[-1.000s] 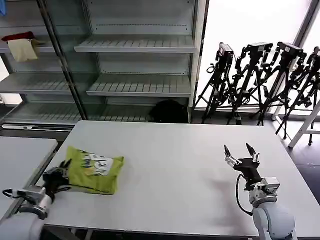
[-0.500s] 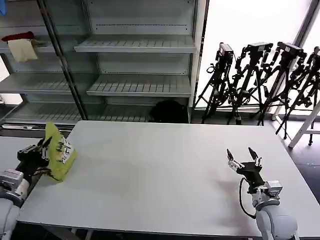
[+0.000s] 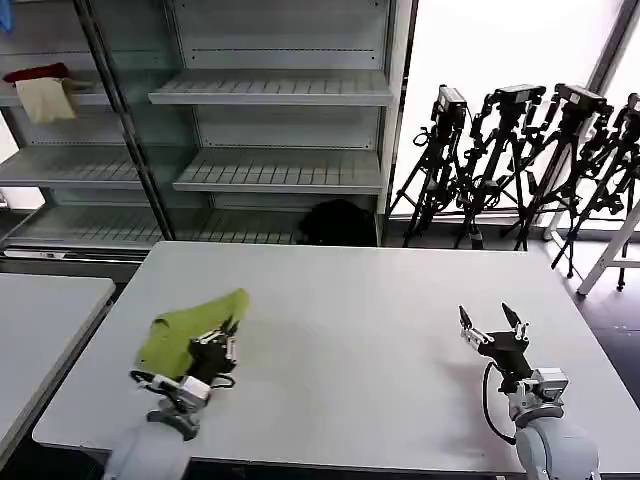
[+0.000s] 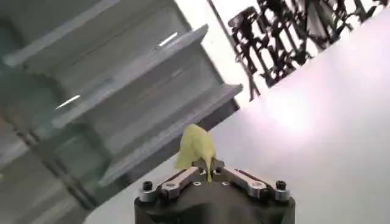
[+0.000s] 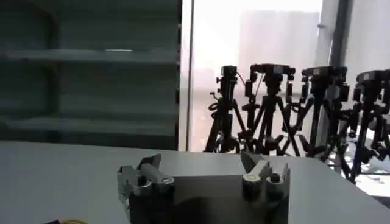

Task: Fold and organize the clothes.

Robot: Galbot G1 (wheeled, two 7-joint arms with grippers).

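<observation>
Head view: the left tool (image 3: 213,347) is shut on the shirt (image 3: 185,328), gripping it at the near-right edge of the bundle, so the green cloth trails up and away from the fingers toward the far left. The shirt looks bunched and lifted at the grip, with one corner pointing toward the shelves (image 3: 270,95); I judge it is held this way so it can be carried over the surface (image 3: 380,350) to a spot where it can be laid down or tidied. No print shows on the side facing the camera. The right tool (image 3: 492,330) hovers over the right part of the surface, well apart from the shirt, its fingers spread wide with nothing between them; it seems to be waiting its turn.

Left wrist view: the left tool (image 4: 209,175) has its fingers closed together on a fold of the shirt (image 4: 196,146), which stands up just beyond the fingertips like a small green peak. The surface (image 4: 317,134) lies past it.

Right wrist view: the right tool (image 5: 204,170) is wide open and empty, fingers apart above the bare surface (image 5: 55,170), pointing toward the tripods (image 5: 286,109); the shirt is nowhere near it
</observation>
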